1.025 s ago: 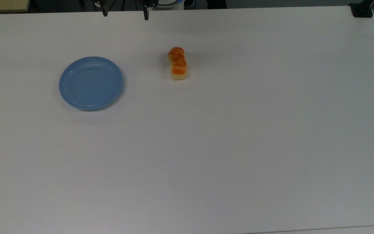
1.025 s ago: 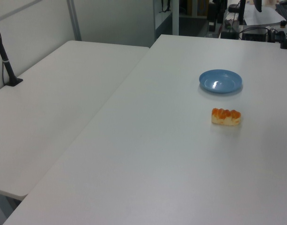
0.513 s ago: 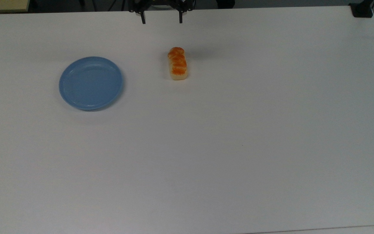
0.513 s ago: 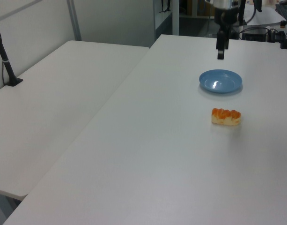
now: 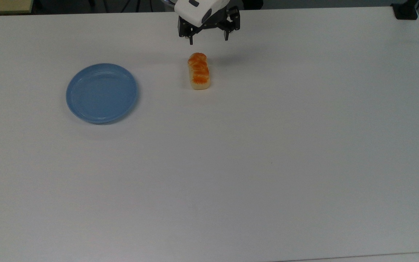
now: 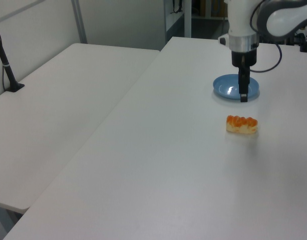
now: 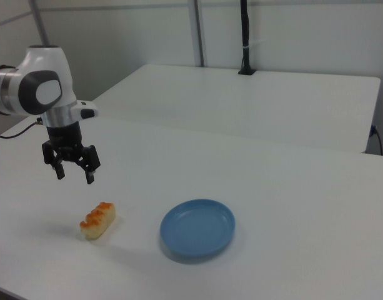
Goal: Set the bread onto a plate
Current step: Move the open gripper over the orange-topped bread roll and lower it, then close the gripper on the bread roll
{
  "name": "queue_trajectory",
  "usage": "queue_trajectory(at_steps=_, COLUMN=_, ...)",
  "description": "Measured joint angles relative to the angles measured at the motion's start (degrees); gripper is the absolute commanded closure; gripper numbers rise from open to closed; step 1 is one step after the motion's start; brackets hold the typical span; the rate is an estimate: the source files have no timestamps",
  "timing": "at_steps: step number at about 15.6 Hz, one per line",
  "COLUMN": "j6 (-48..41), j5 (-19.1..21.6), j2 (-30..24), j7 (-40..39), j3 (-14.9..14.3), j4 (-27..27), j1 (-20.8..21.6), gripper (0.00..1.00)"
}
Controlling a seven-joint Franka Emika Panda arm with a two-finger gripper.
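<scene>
The bread (image 5: 199,71), an oblong loaf with orange-brown bumps and pale sides, lies on the white table (image 5: 253,153); it also appears as the bread (image 6: 241,124) and the bread (image 7: 98,220). The light-blue plate (image 5: 102,92) sits apart from it toward the top view's left, also seen as the plate (image 6: 236,86) and the plate (image 7: 198,228), with nothing on it. My gripper (image 5: 208,38) hangs open above the table just beyond the loaf's far end, fingers spread wide and holding nothing. In the right view the gripper (image 7: 74,175) hovers above and left of the loaf.
A second white table (image 6: 58,110) adjoins on the left view's left, with a black post (image 6: 5,65) clamped to it. A black clamp (image 5: 406,11) sits at the top view's upper right corner.
The arm has come in from the far edge toward the bread and lowered, its white wrist now in the top view. Bread and plate have not moved.
</scene>
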Motion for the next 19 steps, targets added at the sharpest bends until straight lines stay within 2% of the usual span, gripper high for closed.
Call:
queue_trajectory(at_steps=6, j6=6.0, j5=-0.6, j2=0.1, j7=0.2, j3=0.1, j4=-4.9, j1=-0.2, gripper=0.00)
queue_trajectory(at_steps=12, j6=16.1, j5=-5.3, j2=2.2, j7=5.8, j3=0.1, j4=-10.5, j1=-0.2, gripper=0.00)
queue_trajectory(at_steps=19, j6=19.3, j5=-7.7, j2=5.1, j7=7.5, j3=0.1, j4=-11.9, j1=-0.2, gripper=0.00)
